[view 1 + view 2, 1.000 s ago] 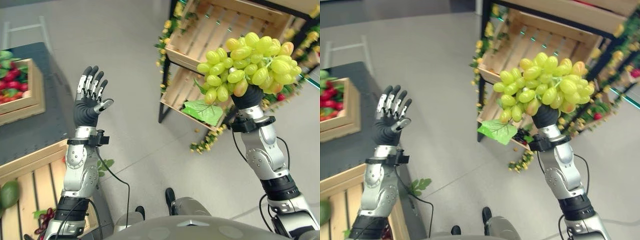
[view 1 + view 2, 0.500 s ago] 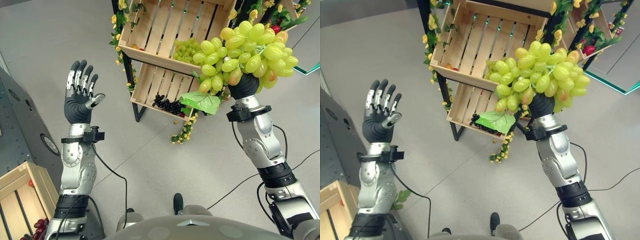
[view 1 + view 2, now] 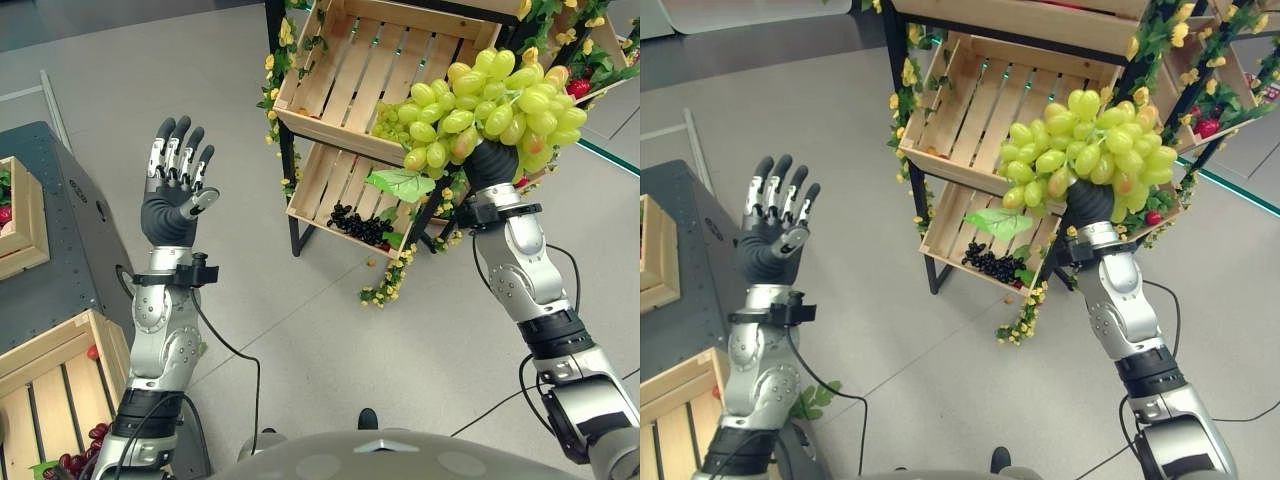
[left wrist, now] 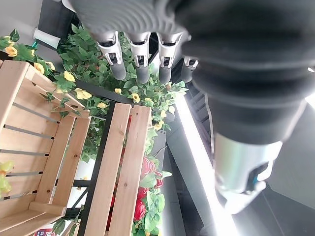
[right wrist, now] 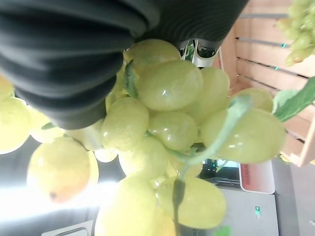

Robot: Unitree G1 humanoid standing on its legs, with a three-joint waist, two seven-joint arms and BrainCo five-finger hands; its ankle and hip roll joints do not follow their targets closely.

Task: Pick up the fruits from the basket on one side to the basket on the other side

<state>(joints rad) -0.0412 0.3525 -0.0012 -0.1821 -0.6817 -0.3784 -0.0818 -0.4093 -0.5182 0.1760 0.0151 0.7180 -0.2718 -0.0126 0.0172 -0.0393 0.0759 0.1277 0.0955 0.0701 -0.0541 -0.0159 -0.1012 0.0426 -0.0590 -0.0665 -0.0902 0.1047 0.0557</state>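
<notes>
The right hand (image 3: 492, 165) is raised high with its fingers wrapped around the base of a big bunch of green grapes (image 3: 495, 108), which it holds up in the air in front of a black-framed stand of wooden crates; a green leaf (image 3: 400, 184) hangs from the lower side of the bunch. In the right wrist view the pale green grapes (image 5: 167, 128) press close against the hand's dark ribbed cover. The upper crate (image 3: 350, 70) of the stand already has a smaller cluster of green grapes (image 3: 392, 118) lying in it, partly behind the held bunch, and the lower crate (image 3: 330, 185) holds a bunch of dark grapes (image 3: 358, 224). Yellow flowers and leaves (image 3: 284, 70) trail along the frame. The left hand (image 3: 178, 195) is lifted well apart from the stand, fingers pointing up, straight and spread, holding nothing. On the robot's left stand a dark worktop (image 3: 70, 250) with a wooden crate (image 3: 25, 225) on it, and below it another slatted crate (image 3: 50, 375) with some dark red fruit (image 3: 85, 455) at its near end
</notes>
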